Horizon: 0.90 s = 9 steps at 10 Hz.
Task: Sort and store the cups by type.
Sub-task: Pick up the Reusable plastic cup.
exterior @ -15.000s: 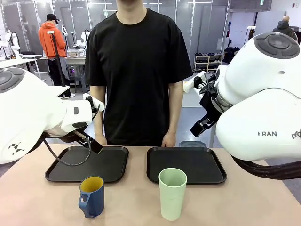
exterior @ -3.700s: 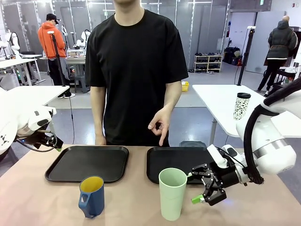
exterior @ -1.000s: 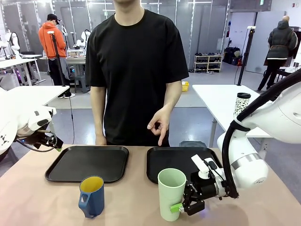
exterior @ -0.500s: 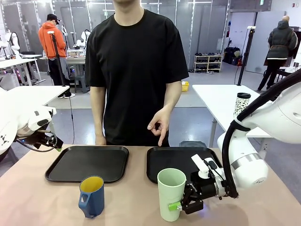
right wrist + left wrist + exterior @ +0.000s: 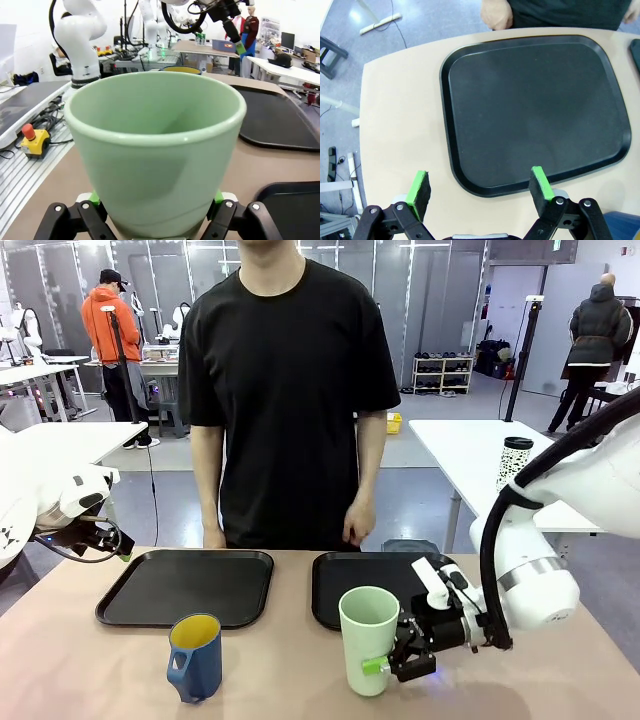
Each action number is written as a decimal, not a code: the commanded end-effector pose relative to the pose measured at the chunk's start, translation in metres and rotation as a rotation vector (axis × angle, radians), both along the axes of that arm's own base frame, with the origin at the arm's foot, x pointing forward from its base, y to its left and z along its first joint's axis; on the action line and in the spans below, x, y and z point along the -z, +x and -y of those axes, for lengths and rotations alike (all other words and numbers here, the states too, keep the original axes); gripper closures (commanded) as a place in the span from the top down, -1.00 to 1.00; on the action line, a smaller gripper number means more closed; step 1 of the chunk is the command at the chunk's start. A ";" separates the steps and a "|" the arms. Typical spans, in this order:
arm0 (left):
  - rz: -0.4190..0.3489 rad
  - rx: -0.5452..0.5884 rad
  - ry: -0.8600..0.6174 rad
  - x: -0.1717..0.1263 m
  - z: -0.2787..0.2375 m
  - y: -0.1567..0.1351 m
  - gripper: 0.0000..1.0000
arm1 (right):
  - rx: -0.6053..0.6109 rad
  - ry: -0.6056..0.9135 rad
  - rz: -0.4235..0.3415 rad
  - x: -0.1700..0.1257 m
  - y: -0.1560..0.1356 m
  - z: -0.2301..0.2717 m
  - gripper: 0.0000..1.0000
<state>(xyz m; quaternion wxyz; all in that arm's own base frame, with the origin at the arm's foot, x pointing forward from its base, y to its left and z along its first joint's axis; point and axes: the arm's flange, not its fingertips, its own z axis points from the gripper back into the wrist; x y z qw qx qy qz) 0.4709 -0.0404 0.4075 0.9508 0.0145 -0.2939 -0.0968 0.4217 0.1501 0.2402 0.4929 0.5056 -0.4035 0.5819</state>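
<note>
R gripper (image 5: pixel 382 665) clamped low on the green cup (image 5: pixel 368 635) at 6 o'clock of R tray (image 5: pixel 330 592), blue mug (image 5: pixel 195 655) at its 9 o'clock, L gripper (image 5: pixel 479 186) apart & empty; cup prob. light, stiff, smooth, tapered, so best held mid-wall.

The mint-green tumbler (image 5: pixel 368 640) was seen as smooth, matt plastic, with a soft sheen along its rim. The blue mug (image 5: pixel 195 656), left of the tumbler, was finished smooth and faintly glossy. The left tray (image 5: pixel 185 587) and the right tray (image 5: pixel 360 570), behind the tumbler, were made of black matt plastic. The table (image 5: pixel 80 660) was surfaced in dull tan. The left gripper's (image 5: pixel 478 176) green pads (image 5: pixel 418 187) were seen as matt and rubbery.
</note>
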 end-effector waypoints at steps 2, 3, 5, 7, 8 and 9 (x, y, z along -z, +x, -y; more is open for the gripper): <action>0.001 0.004 0.001 0.000 -0.001 0.000 1.00 | 0.042 -0.062 0.049 -0.050 -0.006 0.006 -0.02; 0.001 0.004 0.001 0.000 -0.001 0.000 1.00 | 0.043 -0.074 0.052 -0.058 -0.005 0.009 -0.02; 0.001 0.004 0.001 0.000 -0.001 0.000 1.00 | 0.055 -0.077 0.058 -0.065 -0.002 0.015 -0.02; 0.001 0.004 0.001 0.000 -0.001 0.000 1.00 | 0.050 -0.055 0.080 -0.064 0.001 0.012 -0.02; 0.001 0.004 0.001 0.000 -0.001 0.000 1.00 | 0.050 -0.055 0.080 -0.064 0.001 0.012 -0.02; 0.001 0.004 0.001 0.000 -0.001 0.000 1.00 | 0.050 -0.055 0.080 -0.064 0.001 0.012 -0.02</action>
